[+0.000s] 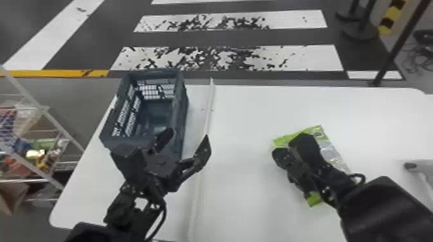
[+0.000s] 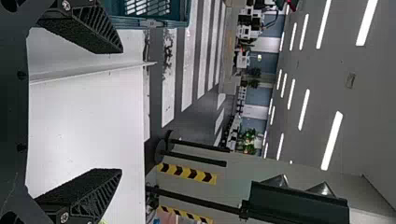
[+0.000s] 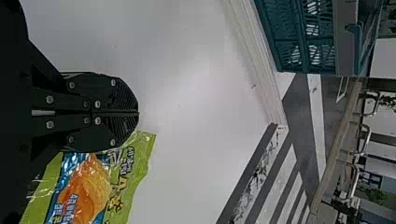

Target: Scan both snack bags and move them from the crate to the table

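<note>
Snack bag [image 1: 329,146] slants lengthwise, far end leftward (left gripper [image 1: 187,139] splayed, right gripper [image 1: 290,148] squeezed together).

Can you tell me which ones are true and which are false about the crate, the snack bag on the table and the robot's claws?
1. The crate is on the robot's left of the snack bag. True.
2. The left claw is shut tight. False: its fingers are wide apart.
3. The right claw has its fingers closed together. True.
4. The snack bag is standing inside the crate. False: it lies on the white table.
5. The snack bag has green on it. True.
6. The table is black. False: it is white.
</note>
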### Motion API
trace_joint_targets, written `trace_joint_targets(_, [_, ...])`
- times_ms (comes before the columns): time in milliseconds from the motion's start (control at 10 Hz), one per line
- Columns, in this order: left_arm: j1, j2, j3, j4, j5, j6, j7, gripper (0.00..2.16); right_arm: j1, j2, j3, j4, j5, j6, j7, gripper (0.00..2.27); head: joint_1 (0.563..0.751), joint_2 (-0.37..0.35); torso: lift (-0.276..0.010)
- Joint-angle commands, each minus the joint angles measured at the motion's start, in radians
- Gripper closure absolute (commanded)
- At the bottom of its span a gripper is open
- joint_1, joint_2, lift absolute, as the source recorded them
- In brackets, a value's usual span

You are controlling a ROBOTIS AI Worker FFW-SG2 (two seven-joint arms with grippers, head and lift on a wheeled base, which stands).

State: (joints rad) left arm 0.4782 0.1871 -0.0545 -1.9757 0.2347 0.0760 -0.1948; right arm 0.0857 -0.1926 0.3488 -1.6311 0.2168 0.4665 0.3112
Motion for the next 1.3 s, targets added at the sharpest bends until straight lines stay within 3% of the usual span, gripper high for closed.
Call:
trace_joint_targets(0, [0.0, 0.0, -0.001, 0.0, 0.0, 0.0, 0.0, 0.09, -0.015, -0.001, -0.007, 0.011, 0.007, 0.008, -0.004, 2.25, 0.695, 0.109, -0.088])
trace_joint_targets(1200, [-0.001, 0.0, -0.002, -0.002, -0.002, 0.006, 0.0, 0.09, -0.023, -0.018, -0.054, 0.0, 0.009, 0.018, -0.004, 2.25, 0.695, 0.044, -0.088])
